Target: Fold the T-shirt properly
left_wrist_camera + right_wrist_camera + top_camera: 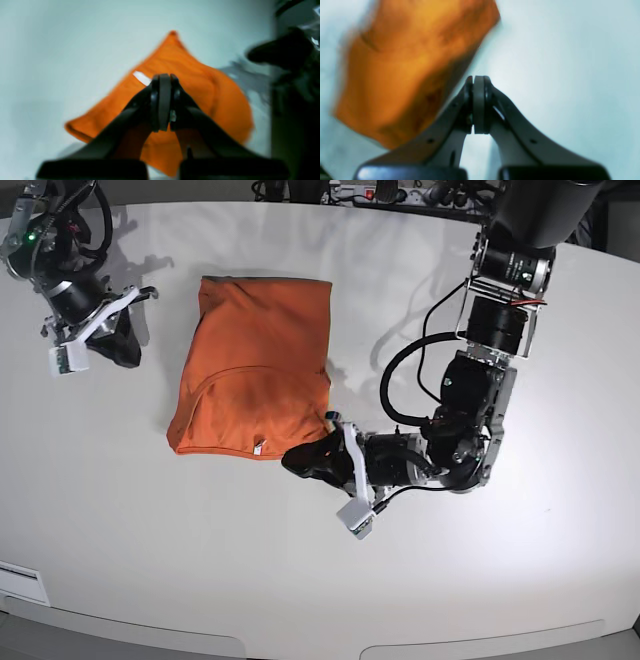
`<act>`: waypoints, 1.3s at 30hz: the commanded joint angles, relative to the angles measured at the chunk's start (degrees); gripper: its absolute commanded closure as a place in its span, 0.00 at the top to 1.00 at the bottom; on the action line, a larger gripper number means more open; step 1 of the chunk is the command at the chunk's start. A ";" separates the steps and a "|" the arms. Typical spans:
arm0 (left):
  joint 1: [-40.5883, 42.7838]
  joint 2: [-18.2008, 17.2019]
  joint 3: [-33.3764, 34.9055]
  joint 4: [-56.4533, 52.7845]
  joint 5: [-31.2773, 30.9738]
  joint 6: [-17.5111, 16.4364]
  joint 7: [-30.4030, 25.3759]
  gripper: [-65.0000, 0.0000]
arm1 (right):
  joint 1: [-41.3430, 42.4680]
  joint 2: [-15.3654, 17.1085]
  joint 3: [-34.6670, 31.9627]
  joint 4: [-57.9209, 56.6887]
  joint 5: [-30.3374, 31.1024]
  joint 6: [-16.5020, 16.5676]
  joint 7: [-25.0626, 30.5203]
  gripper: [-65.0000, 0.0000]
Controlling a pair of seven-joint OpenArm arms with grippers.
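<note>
Lying lengthwise, T-shirt (255,360) neckline nearside

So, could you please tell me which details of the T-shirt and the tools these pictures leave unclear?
- T-shirt layers beneath: hidden by its own top layer, base view.
- White tag print: blurred, left wrist view.
- Shirt's far edge: cut off by the frame top, right wrist view.
- Right tool tips: too dark to separate, base view.
</note>
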 commanded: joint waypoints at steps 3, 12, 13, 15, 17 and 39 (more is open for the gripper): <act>1.60 -2.34 -0.39 4.74 -13.20 -0.65 5.75 0.00 | 0.26 0.70 6.32 1.05 15.19 7.31 -2.38 0.00; 17.55 -6.08 -5.60 26.36 -25.39 -0.65 19.16 0.00 | -5.09 0.72 18.62 1.44 36.86 7.31 -24.44 0.00; 19.67 -6.91 -6.38 28.76 -25.39 -0.65 19.16 0.00 | -6.45 0.72 19.67 1.49 36.86 7.31 -24.52 0.00; 24.37 -8.52 -8.48 33.33 -25.39 -0.65 19.16 0.00 | -9.33 0.72 21.84 1.49 36.86 7.31 -24.55 0.00; 29.59 -9.68 -11.13 37.64 -25.39 -0.65 19.16 0.00 | -12.11 0.72 23.96 1.49 36.86 7.31 -24.63 0.00; 93.13 -16.68 -45.24 59.41 -17.75 0.37 18.78 0.00 | -45.00 0.39 26.56 -0.66 36.86 7.31 -32.65 0.00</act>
